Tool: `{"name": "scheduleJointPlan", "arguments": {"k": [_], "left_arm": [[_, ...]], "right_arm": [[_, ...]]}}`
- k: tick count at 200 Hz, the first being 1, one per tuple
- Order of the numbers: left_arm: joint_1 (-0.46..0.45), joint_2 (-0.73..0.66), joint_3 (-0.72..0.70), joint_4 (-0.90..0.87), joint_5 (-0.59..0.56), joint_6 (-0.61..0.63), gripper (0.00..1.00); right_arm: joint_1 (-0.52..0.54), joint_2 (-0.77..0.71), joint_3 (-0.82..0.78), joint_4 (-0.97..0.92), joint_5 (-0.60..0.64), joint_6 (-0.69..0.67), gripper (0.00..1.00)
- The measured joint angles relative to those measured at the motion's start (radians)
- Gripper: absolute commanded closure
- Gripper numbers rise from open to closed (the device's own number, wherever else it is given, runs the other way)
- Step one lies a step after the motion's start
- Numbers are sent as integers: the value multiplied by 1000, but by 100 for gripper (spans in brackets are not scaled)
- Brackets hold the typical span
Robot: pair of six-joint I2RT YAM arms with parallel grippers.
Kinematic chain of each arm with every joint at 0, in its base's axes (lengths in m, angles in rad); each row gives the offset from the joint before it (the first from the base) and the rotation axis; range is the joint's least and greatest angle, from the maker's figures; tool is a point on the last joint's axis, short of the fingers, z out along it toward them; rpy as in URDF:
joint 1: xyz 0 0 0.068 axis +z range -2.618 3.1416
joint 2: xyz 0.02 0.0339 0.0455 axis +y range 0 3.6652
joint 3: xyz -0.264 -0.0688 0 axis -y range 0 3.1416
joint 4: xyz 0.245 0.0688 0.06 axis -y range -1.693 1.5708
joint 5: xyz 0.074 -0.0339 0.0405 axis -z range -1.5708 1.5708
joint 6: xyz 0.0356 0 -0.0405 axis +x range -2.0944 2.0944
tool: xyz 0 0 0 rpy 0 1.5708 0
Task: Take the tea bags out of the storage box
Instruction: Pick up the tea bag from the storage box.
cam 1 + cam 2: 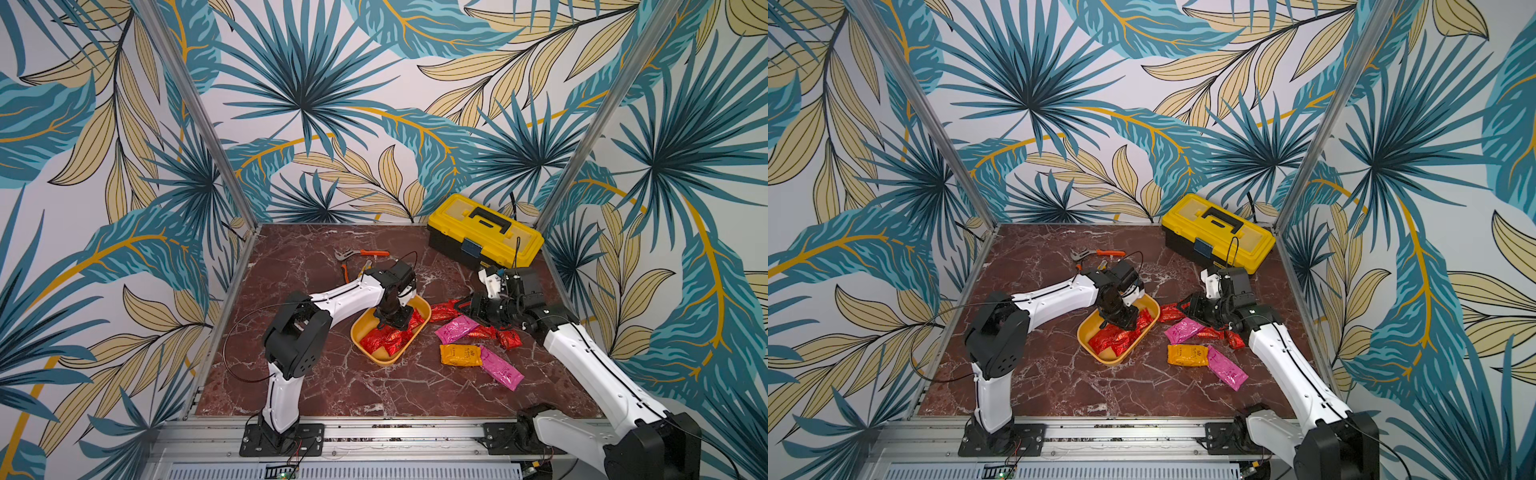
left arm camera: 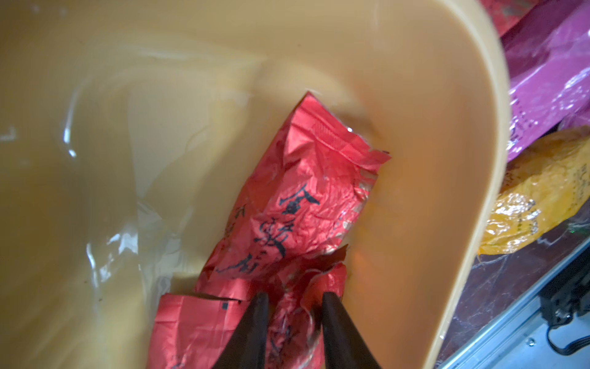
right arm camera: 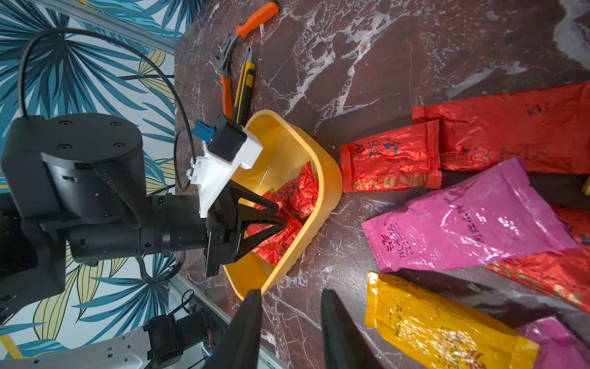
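Leaf-print wallpaper [image 1: 299,104] in teal and tan on all three walls, with slanting aluminium posts [image 1: 199,112] at the corners. Underneath, a glossy dark red marble worktop [image 1: 316,386] with white veins, edged along the front by a metal rail [image 1: 374,432].

At the left of the rail, the left arm [image 1: 345,293], bent over and reaching down into the box [image 1: 362,329], a shallow yellow-orange tray near the middle of the worktop. Behind that arm, orange-handled pliers [image 1: 374,252] and a yellow-and-black utility knife [image 3: 245,86], side by side on the marble. Left tool [image 2: 293,295] down inside the box, tips close together and pinching the crumpled foil of a red tea bag [image 2: 293,322]. More red tea bags [image 1: 384,340] heaped in the box, with bare yellow floor showing beyond them.

Just right of the box, loose sachets flat on the worktop:
- a red pair [image 1: 442,311] nearest the box
- a pink sachet [image 1: 457,328]
- an orange sachet [image 1: 461,355] touching a second pink sachet [image 1: 500,370]
- another red sachet [image 1: 509,338] further right

Right tool [image 3: 290,292] held well above the marble near the box, tips spread with nothing between them. Right arm [image 1: 590,361] stretched in from the front right corner. At the back right, close to the wall, a closed yellow-and-black toolbox [image 1: 486,232] with a black handle.
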Motion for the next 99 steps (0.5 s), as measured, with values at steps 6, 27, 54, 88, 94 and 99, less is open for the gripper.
{"name": "scheduleJointPlan", "arguments": {"k": [6, 27, 54, 88, 94, 99], "left_arm": [[0, 0, 0, -1, 2, 0, 77], [-1, 0, 0, -4, 13, 0, 89], [-1, 0, 0, -8, 30, -3, 100], [-1, 0, 0, -9, 32, -5, 100], [0, -1, 0, -9, 31, -7, 100], [1, -2, 0, -9, 31, -9, 100]], "right_arm": [[0, 0, -1, 1, 0, 0, 64], [0, 0, -4, 2, 0, 0, 64], [0, 1, -5, 3, 0, 0, 64], [0, 6, -6, 4, 0, 0, 64], [0, 9, -6, 5, 0, 0, 64], [0, 11, -6, 5, 0, 0, 64]]}}
